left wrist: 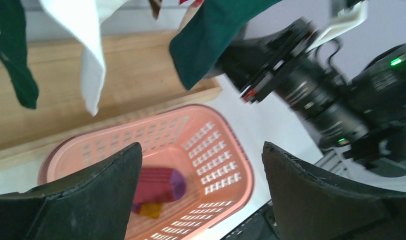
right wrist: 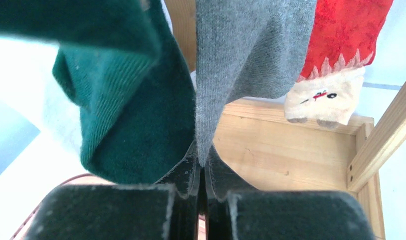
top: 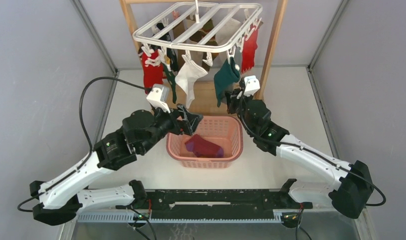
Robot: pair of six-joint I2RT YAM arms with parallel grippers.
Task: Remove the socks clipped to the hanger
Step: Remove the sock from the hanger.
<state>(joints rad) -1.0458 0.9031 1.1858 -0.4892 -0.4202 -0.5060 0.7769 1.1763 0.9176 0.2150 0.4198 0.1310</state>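
Note:
The white hanger (top: pixel 191 47) hangs at the back with several socks clipped to it: a red one (top: pixel 152 72), a white one (top: pixel 190 77), a dark green one (top: pixel 225 77) and another red one (top: pixel 249 47). My right gripper (top: pixel 234 97) is under the green sock. In the right wrist view the right gripper (right wrist: pixel 201 162) is shut on the tip of a grey sock (right wrist: pixel 251 60), beside the green sock (right wrist: pixel 131 115). My left gripper (left wrist: pixel 201 150) is open over the pink basket (left wrist: pixel 226 150) with nothing between its fingers.
A magenta sock (top: pixel 205 147) lies in the pink basket (top: pixel 203 161) between the two arms. The hanger hangs from a light wooden rack (top: pixel 273 45) whose flat wooden base (right wrist: pixel 291 145) sits behind the basket. Grey walls close in both sides.

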